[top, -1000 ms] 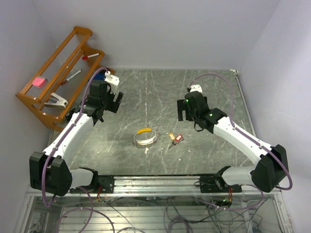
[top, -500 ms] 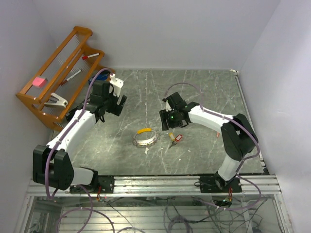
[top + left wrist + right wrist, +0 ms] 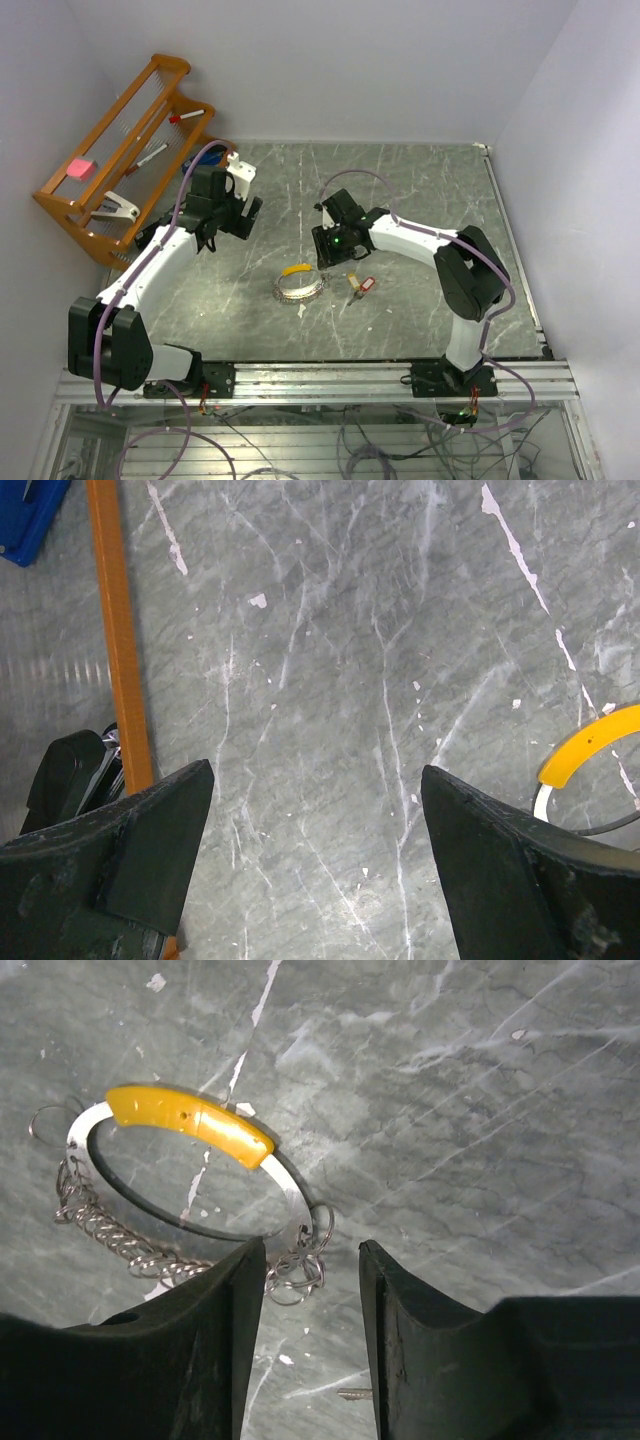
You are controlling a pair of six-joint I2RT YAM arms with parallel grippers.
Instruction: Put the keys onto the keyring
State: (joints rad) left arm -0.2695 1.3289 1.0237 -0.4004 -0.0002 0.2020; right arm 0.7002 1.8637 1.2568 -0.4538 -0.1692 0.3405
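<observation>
A grey, white-veined marble counter (image 3: 420,200) fills a pale-walled booth. Near its middle lies the wide silvery keyring (image 3: 300,287), flat on the stone, with its beaded chain and curved yellow-orange tag (image 3: 296,269). Just to its right, apart from it, lie the two tiny keys (image 3: 360,285), one brass-yellow and one red-headed. The right pincer (image 3: 311,1290) hangs over the ring's edge, its black fingers (image 3: 215,1340) part-way spread and pinching nothing. Small split rings (image 3: 295,1272) lie on the stone at the gap. The left pincer (image 3: 315,800) hovers off to the ring's left, spread wide over bare stone, near an orange wooden rack (image 3: 120,160).
</observation>
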